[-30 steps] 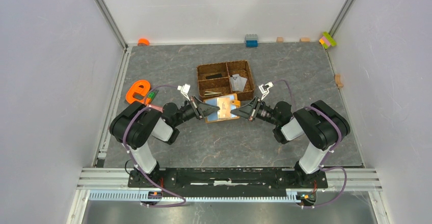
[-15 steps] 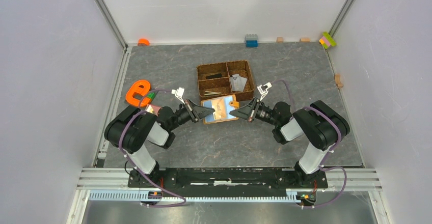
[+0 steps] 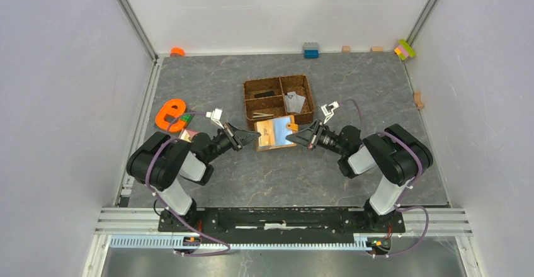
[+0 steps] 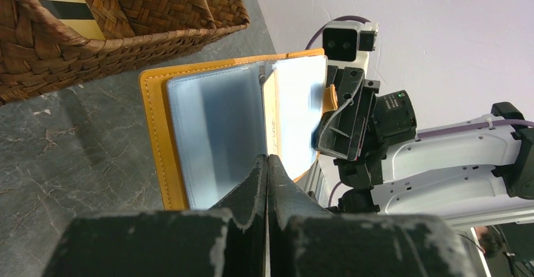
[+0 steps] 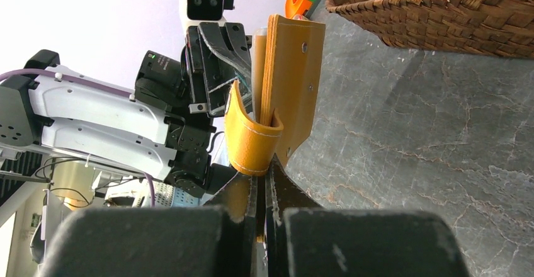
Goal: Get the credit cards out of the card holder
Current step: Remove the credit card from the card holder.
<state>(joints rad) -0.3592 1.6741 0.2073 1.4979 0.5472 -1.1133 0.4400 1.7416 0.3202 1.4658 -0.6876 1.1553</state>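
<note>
The orange card holder (image 3: 275, 133) lies open between my two grippers, just in front of the woven tray. In the left wrist view its pale blue-grey lining (image 4: 214, 138) faces me. A thin beige credit card (image 4: 269, 110), seen edge-on, runs from the lining down into my left gripper (image 4: 267, 160), which is shut on it. My left gripper (image 3: 257, 136) is at the holder's left edge. My right gripper (image 3: 290, 137) is at its right edge. There it (image 5: 264, 167) is shut on the upright orange cover (image 5: 293, 69), just below the snap tab (image 5: 252, 141).
The brown woven divided tray (image 3: 245, 101) stands right behind the holder, with a grey card (image 3: 294, 102) in one compartment. An orange e-shaped toy (image 3: 169, 113) lies to the left. Toy bricks (image 3: 310, 50) line the back wall.
My left gripper has drawn back to the left. The holder is still open, and its pale lining still shows. The right gripper has hardly moved.
</note>
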